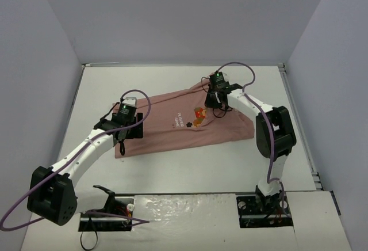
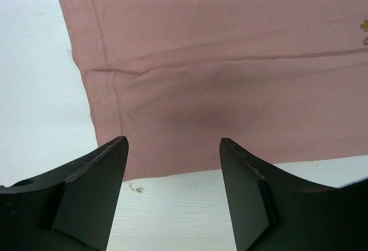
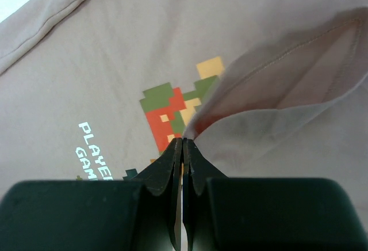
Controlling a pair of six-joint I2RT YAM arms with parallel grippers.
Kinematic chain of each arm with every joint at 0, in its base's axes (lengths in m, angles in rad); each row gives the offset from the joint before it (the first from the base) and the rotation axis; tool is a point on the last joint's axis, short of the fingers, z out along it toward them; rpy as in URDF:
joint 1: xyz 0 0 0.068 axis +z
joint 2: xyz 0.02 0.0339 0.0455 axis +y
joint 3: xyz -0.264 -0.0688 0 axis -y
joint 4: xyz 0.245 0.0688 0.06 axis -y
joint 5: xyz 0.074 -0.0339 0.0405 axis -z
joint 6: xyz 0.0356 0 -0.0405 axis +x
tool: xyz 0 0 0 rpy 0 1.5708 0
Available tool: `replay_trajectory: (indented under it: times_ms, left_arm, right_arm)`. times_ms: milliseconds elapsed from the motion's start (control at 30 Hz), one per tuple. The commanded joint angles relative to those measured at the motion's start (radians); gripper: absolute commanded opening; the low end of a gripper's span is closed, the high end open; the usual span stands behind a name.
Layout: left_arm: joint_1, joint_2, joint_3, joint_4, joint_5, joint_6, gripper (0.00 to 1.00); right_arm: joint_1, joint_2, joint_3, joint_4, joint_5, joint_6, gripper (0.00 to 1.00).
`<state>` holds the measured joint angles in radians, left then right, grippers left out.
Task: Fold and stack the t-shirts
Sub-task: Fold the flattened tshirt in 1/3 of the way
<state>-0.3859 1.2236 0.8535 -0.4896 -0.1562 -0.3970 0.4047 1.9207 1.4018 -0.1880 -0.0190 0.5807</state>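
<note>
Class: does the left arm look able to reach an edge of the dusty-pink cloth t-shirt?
Likely yes: the left gripper hangs open over an edge of the dusty-pink cloth t-shirt, nothing between.

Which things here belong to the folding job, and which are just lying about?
Part of the job:
t-shirt, dusty pink, spread out
right pincer, shut on a fold of it beside the chest graphic
left pincer, open over its edge

Just there:
white table
purple cables on the arms
</note>
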Motion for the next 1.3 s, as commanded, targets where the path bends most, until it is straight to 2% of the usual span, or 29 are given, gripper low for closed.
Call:
replay_trajectory:
  times_ms: [0,433,500,633,800,1000,1267]
  left_arm:
    - [0.001,-0.012,-0.001,0.025,0.003,-0.011,0.62]
    - [0.001,0.001,-0.002,0.02,0.011,-0.022,0.62]
    - [0.001,0.005,-0.002,0.022,0.013,-0.026,0.62]
    - [0.001,0.007,-0.001,0.017,0.013,-0.028,0.62]
    - [0.001,0.01,-0.001,0.016,0.016,-0.031,0.62]
    - [0.0,0.006,-0.001,0.014,0.017,-0.033,0.62]
    - [-0.001,0.036,0.01,0.017,0.028,-0.036,0.62]
  right_arm:
    - [0.028,0.019,0.075,0.005,-0.001,-0.045,0.0]
    - [0.054,0.104,0.176,0.001,0.062,-0.13,0.03]
    - [0.052,0.119,0.195,-0.001,0.065,-0.136,0.09]
    - [0.051,0.136,0.217,-0.002,0.079,-0.133,0.11]
    - [0.047,0.147,0.27,-0.004,0.093,-0.165,0.25]
    - [0.025,0.087,0.196,-0.018,0.131,-0.205,0.29]
    - [0.032,0.083,0.139,-0.021,0.028,-0.307,0.29]
